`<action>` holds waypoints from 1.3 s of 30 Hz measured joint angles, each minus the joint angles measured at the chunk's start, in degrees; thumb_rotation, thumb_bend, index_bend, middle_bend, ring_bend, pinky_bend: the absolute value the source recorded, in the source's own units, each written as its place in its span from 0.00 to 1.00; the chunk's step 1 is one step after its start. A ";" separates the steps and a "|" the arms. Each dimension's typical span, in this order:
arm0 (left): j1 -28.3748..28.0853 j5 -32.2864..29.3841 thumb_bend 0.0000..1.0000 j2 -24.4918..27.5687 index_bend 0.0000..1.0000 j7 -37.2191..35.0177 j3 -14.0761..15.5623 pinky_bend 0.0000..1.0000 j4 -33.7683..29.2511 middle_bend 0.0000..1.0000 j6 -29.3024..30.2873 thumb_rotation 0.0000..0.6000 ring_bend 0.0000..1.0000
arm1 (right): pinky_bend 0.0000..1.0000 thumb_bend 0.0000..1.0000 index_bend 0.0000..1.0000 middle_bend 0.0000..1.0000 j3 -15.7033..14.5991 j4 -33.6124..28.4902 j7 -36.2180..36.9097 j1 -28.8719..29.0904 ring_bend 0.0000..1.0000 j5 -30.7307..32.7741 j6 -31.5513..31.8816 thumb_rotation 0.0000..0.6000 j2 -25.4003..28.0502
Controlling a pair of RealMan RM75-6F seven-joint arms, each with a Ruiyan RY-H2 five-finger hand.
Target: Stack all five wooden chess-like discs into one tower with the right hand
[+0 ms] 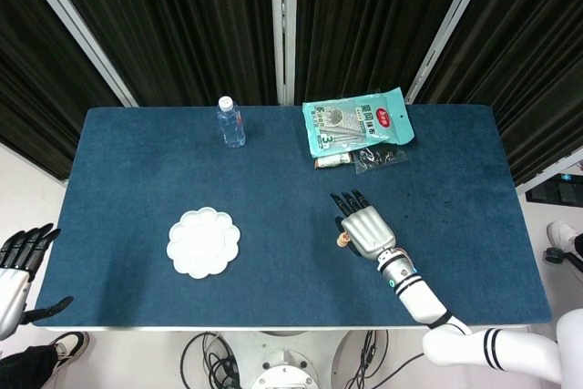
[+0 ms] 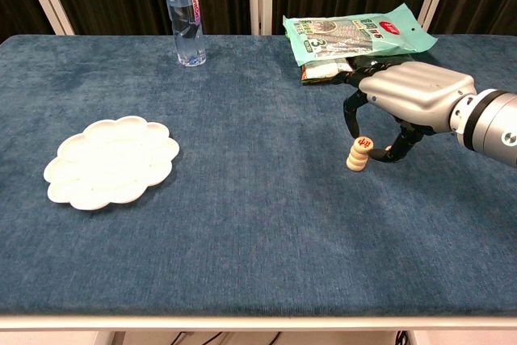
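A short stack of wooden discs (image 2: 356,158) stands on the blue table (image 2: 258,224), right of centre. Its top disc (image 2: 364,144), marked with a red character, lies tilted on the stack. My right hand (image 2: 408,90) arches over it from the right, with dark fingertips (image 2: 350,123) on the disc's left and the thumb low on its right, pinching it. From the head view the stack (image 1: 342,241) peeks out at the left edge of the right hand (image 1: 366,230). Another disc partly shows behind the right thumb. My left hand (image 1: 18,266) hangs off the table's lower-left corner, fingers spread and holding nothing.
A water bottle (image 2: 185,15) stands at the back left. A white flower-shaped plate (image 2: 111,161) lies at the left. A green snack bag (image 2: 355,34) and small packets (image 2: 323,70) lie just behind the right hand.
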 measured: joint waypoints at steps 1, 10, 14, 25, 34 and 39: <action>-0.01 -0.01 0.00 0.00 0.06 0.00 0.00 0.00 0.00 0.00 -0.02 1.00 0.00 | 0.00 0.25 0.46 0.02 -0.02 0.01 0.06 0.04 0.00 0.02 0.07 1.00 0.00; -0.01 0.00 0.00 0.01 0.06 0.05 0.01 0.00 -0.09 0.00 -0.03 1.00 0.00 | 0.00 0.25 0.40 0.02 -0.49 -0.23 0.15 0.47 0.00 0.62 -0.12 1.00 0.25; 0.02 0.03 0.00 0.05 0.06 0.05 0.04 0.00 -0.09 0.00 -0.01 1.00 0.00 | 0.00 0.25 0.39 0.02 -0.61 -0.83 0.27 0.35 0.00 0.40 0.56 1.00 0.75; -0.05 0.39 0.00 -0.01 0.06 0.47 0.14 0.00 -0.27 0.00 -0.08 1.00 0.00 | 0.00 0.24 0.39 0.01 -1.32 -0.07 2.38 -1.99 0.00 1.34 2.80 1.00 3.84; -0.23 -0.01 0.00 -0.16 0.06 0.91 0.13 0.00 -0.36 0.00 -0.68 1.00 0.00 | 0.00 0.24 0.38 0.01 -2.56 4.32 4.78 -2.67 0.00 1.08 1.34 1.00 1.61; -0.21 -0.20 0.00 -0.15 0.06 0.57 0.07 0.00 -0.28 0.00 -0.63 1.00 0.00 | 0.00 0.24 0.38 0.01 -2.54 5.90 5.38 -2.74 0.00 0.92 1.02 1.00 0.46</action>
